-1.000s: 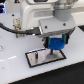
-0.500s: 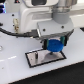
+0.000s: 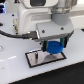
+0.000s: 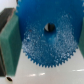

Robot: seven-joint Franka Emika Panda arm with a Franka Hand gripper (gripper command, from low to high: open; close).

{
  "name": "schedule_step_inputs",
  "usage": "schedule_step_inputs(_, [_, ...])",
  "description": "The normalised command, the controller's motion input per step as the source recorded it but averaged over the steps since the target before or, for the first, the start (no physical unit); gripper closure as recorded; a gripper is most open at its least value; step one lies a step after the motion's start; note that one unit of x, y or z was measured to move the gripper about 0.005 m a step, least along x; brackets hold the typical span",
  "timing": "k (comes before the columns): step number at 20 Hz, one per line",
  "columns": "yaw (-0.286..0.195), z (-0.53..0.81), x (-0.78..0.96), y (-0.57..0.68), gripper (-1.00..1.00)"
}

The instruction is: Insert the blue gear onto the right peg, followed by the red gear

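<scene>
Counter (image 3: 12, 67): white, glossy, fills the lower part of the exterior view.

Arm (image 3: 42, 17): white Panda body reaching down from above over the middle of the scene, a black cable (image 3: 15, 35) running to it from the exterior view's left.

Plate (image 3: 35, 60): grey rectangle with a black border, flat on the counter, partly hidden under the arm's end. A dark upright peg shows on its left part in the exterior view.

Claw (image 3: 55, 46): points down over the plate's end on the exterior view's right. In the wrist view its teal pads (image 4: 10, 42) press against the rim of the blue gear on both sides, so it is clamped on the gear.

Blue gear (image 4: 47, 37): held in the claw, just above the plate; whether it touches the plate cannot be told. In the wrist view it fills most of the frame, toothed edge sharp against the white counter, dark centre hole (image 4: 48, 28) showing. In the exterior view it shows as a blue disc (image 3: 54, 48) between the fingers.
</scene>
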Motion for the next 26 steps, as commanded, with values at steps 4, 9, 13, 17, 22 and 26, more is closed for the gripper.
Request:
schedule_step_inputs(4, [0.0,0.12,0.36,-0.04,1.0])
schedule_step_inputs(9, [0.0,0.39,0.16,-0.11,1.0])
schedule_step_inputs(13, [0.0,0.08,0.37,-0.19,1.0])
schedule_step_inputs(17, [0.0,0.01,0.6,-0.12,1.0])
schedule_step_inputs(22, [0.0,-0.01,0.66,0.01,1.0])
schedule_step_inputs(26, [0.0,0.05,0.44,0.18,1.0])
